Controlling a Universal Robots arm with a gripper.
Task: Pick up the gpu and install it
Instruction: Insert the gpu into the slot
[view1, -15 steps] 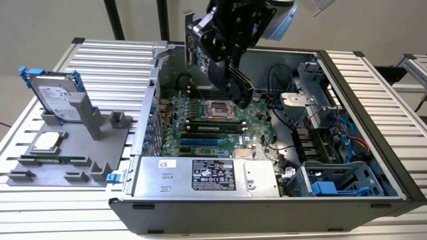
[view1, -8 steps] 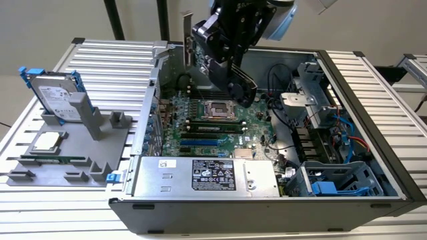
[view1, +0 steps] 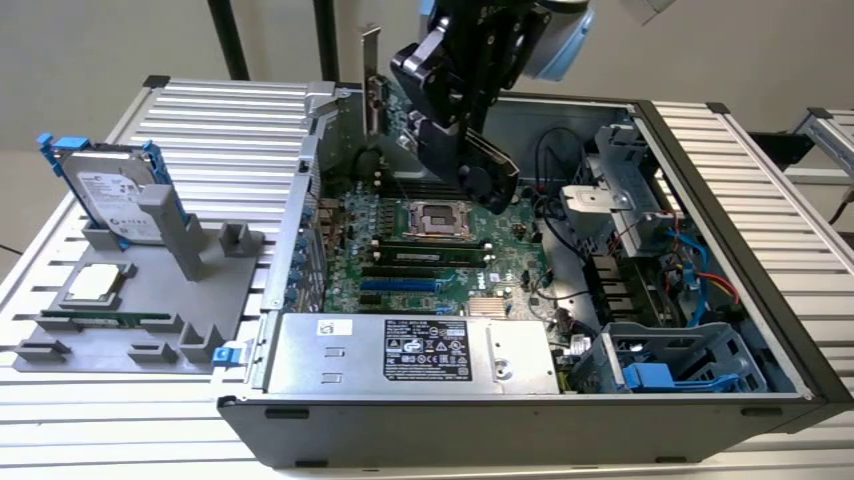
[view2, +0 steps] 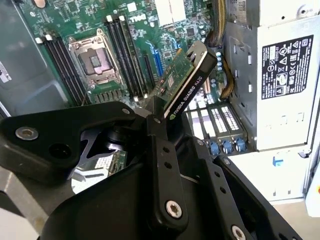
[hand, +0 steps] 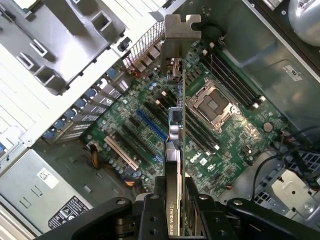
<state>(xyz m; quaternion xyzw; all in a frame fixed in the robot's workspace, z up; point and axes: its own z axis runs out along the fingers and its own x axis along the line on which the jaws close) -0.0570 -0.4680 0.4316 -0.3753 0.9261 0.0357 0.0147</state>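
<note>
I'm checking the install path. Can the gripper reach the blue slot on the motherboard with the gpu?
Probably yes: the gripper holds the gpu above the motherboard, and the blue slot looks bare.

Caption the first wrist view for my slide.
The hand holds the gpu edge-on above the motherboard, silver bracket away from the camera, card not yet seated.

It looks like a workshop or lab: an open computer case (view1: 507, 432) lies on a ribbed metal table (view1: 227, 110), and a disk drive (view1: 114, 195) stands in a gray holder (view1: 200, 300).
</note>
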